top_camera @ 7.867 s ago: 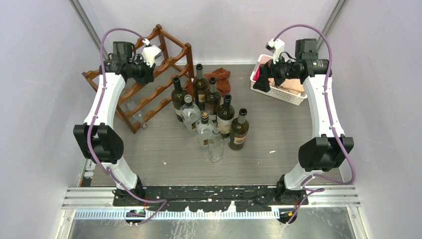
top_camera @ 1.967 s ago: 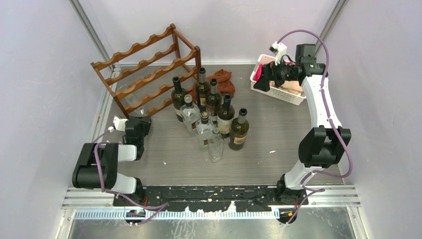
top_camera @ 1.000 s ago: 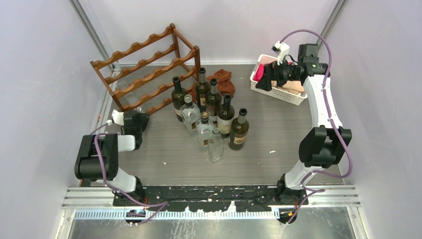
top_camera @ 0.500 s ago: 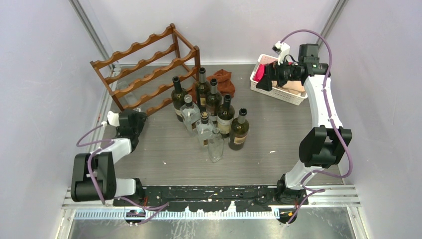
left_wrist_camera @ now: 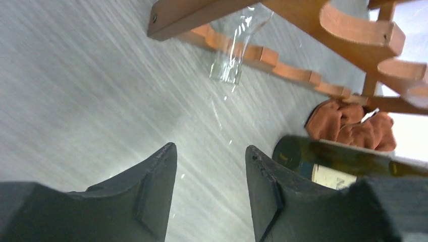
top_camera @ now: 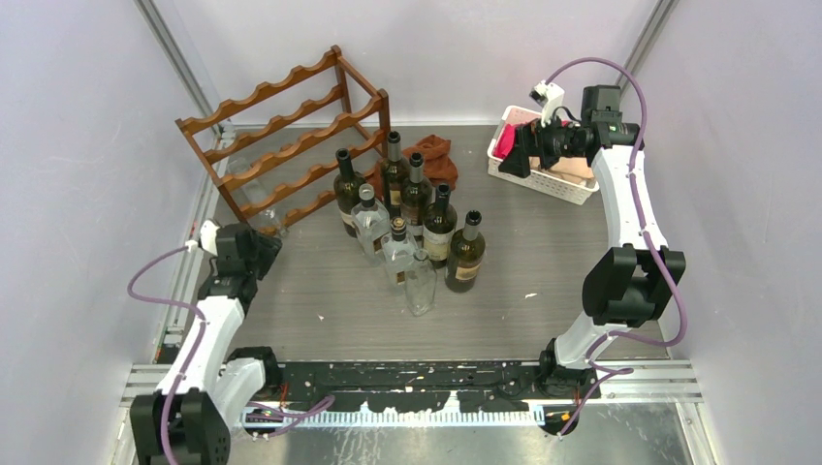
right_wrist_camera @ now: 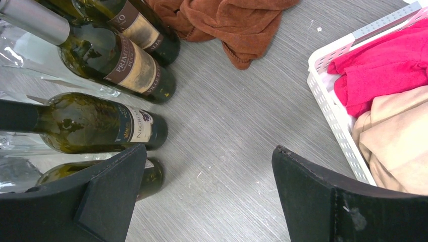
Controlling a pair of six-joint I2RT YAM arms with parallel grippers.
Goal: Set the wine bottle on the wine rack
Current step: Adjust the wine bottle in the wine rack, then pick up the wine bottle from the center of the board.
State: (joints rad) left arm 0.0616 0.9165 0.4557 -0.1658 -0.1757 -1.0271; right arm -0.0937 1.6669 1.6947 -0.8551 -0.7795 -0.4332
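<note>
Seemingly between bottles: we hold nothing, and the next pick is ours to line up.
Our left gripper hangs low with its jaws apart and only bare bench between them, just short of the wine rack foot, where a clear bottle lies in the lowest tier. Our right gripper is spread wide and empty over the near rim of the white basket. The wine bottles stand packed mid-bench, well apart from the left gripper; we judge the next move is a swing right to the nearest dark bottle, closing on it without nudging its neighbours. Open bench lies on the cluster's near side; the rack's foot and the left wall crowd us.
</note>
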